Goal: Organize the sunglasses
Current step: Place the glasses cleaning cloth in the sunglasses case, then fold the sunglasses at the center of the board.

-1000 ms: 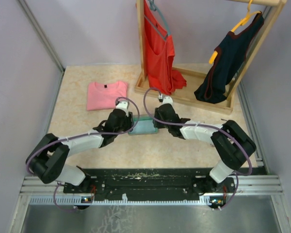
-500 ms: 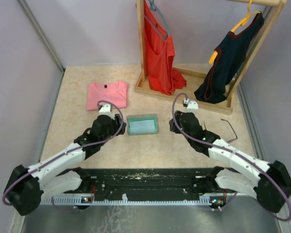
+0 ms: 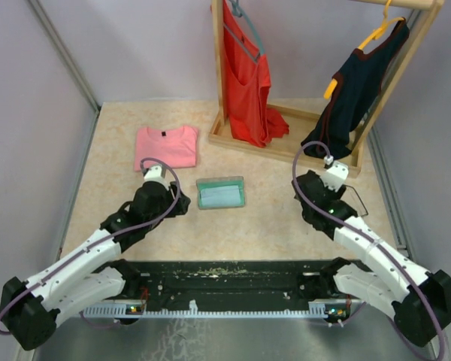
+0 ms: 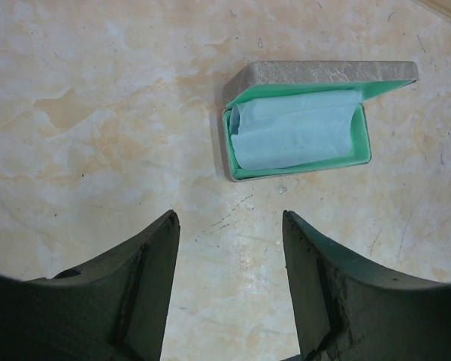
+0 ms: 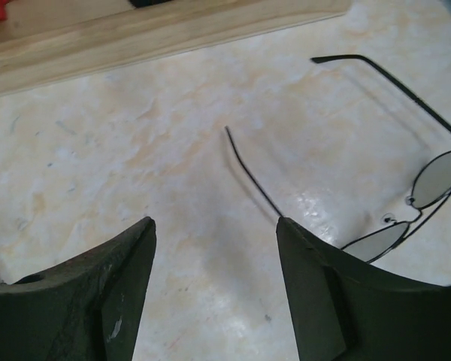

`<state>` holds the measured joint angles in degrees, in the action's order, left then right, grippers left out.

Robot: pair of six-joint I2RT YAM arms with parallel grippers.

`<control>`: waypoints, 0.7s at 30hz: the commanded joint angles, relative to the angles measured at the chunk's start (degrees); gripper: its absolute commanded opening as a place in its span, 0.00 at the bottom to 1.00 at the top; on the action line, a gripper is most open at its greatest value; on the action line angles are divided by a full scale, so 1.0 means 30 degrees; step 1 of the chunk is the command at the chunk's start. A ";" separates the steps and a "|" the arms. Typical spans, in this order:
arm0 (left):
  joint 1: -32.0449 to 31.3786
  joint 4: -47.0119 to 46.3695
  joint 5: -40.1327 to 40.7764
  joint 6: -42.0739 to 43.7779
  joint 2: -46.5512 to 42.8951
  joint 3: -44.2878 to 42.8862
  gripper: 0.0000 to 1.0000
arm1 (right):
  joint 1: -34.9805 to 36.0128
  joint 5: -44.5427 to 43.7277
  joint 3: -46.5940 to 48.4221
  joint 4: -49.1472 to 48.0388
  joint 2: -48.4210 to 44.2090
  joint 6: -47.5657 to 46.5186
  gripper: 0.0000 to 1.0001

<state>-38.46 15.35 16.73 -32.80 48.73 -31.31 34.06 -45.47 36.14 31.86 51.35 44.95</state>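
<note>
Pick-up stage by the look of it, nothing packed yet. Over on the right, the sunglasses [image 5: 442, 179]: lying flat on the table [image 5: 135, 150] just near of the wooden rack base [image 5: 173, 37], unfolded, 2 slim arms splayed. Hovering just left of them, the right gripper [image 5: 214, 228], spread wide and clutching nothing. Mid-table, the case [image 4: 323, 72]: lid up, green lining showing, light blue cloth [image 4: 293, 135] tucked inside, no glasses in it. Aimed at it from the near left, the left gripper [image 4: 229, 223], likewise released and empty. Calls next for a shift right and down to straddle the frame by the bridge or 1 arm, then a gentle pinch. Thin wire on a hard top, so probably easy to skid.
</note>
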 commanded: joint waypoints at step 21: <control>0.0106 0.1649 -0.0901 0.0322 -0.0416 -0.1014 0.63 | -0.8116 0.9327 0.2068 -0.2206 0.6006 -0.7803 0.54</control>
<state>-38.46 20.21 15.18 -32.71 47.51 -32.77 11.62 -22.94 39.11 28.25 67.26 26.09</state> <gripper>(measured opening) 0.634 0.590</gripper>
